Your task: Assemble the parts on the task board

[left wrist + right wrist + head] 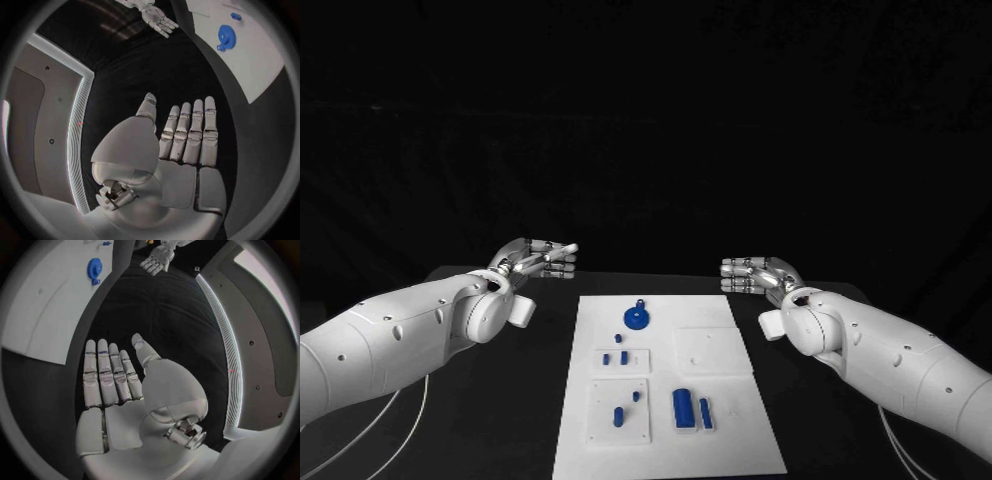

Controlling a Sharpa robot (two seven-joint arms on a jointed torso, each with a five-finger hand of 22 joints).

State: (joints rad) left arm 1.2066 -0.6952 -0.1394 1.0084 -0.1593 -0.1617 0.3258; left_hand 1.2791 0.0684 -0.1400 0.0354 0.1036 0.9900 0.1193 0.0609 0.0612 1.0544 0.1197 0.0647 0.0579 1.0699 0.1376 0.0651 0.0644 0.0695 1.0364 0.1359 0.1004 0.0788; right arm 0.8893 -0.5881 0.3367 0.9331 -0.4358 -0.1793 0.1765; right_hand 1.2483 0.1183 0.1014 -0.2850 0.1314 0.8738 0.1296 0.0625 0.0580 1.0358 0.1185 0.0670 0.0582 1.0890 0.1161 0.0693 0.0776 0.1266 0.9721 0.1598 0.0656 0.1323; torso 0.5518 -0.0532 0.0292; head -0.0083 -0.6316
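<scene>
The task board (669, 395) lies flat in the middle of the black table (516, 420), a long white plate running from the near edge toward the far side. On its far end rests a round blue gear-like part (636, 319) with a small tab pointing away from the robot. Nearer, a raised white square on the board's left side carries 2 small blue pegs (625, 356), and beside it on the right sits a bare white square (708, 350). At the near end, another left-hand square holds 2 more small blue pieces (619, 412), while a larger blue block (682, 407) and a slim blue bar (707, 411) lie just beside each other on the right. The left hand (540, 259) hovers off the board's far left corner, fingers straight and empty. The right hand (757, 274) hovers off the far right corner, likewise flat and holding nothing.
</scene>
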